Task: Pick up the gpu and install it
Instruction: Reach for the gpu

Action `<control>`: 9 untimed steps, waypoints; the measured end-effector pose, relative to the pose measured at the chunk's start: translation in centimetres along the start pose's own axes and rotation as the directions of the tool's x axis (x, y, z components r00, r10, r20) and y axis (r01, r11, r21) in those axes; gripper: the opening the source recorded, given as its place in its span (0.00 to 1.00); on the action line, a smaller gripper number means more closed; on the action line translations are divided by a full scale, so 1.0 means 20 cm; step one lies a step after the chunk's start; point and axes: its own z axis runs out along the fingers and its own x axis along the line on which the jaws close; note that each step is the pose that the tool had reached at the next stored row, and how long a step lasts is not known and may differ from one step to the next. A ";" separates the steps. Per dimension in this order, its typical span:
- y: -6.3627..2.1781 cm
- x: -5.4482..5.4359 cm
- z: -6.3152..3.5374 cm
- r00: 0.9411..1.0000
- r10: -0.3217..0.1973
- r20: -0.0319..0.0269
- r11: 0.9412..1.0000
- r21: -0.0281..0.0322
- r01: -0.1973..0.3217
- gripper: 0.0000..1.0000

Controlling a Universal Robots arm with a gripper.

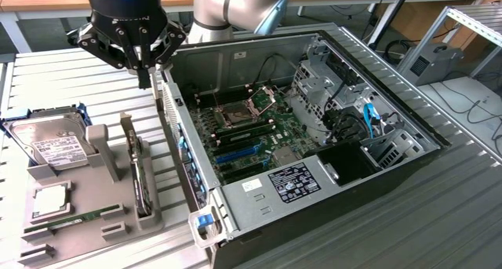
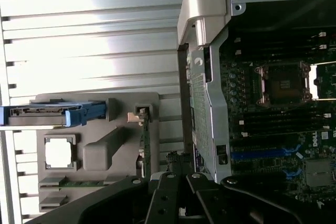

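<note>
The gpu (image 1: pixel 140 178) stands on edge in a slot of the grey holder tray (image 1: pixel 94 234), at the exterior view's left of the open computer case (image 1: pixel 314 140). In the wrist view the gpu (image 2: pixel 147 148) shows edge-on as a thin green strip on the tray (image 2: pixel 100 150). My gripper (image 1: pixel 144 80) hangs above the far end of the tray, close to the case's rear wall, clear of the gpu. Its fingers are shut with nothing between them. The gripper (image 2: pixel 179 178) sits over the gap between tray and case.
A silver hard drive (image 1: pixel 49 144) in a blue bracket, a processor chip (image 1: pixel 50 201) and a memory stick (image 1: pixel 74 219) share the tray. The motherboard (image 1: pixel 259 134) lies exposed with blue card slots (image 1: pixel 235 156). Cables and a drive cage (image 1: pixel 345 104) crowd the case's far side.
</note>
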 end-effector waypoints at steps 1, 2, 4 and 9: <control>0.000 0.00 0.000 1.000 0.000 0.000 1.000 0.000 0.000 0.11; -0.001 0.01 0.000 1.000 0.000 0.000 1.000 0.000 0.000 0.11; -0.001 0.02 0.000 1.000 0.000 0.000 1.000 0.000 0.000 0.11; -0.003 0.05 -0.001 1.000 0.000 0.000 1.000 0.000 0.000 0.11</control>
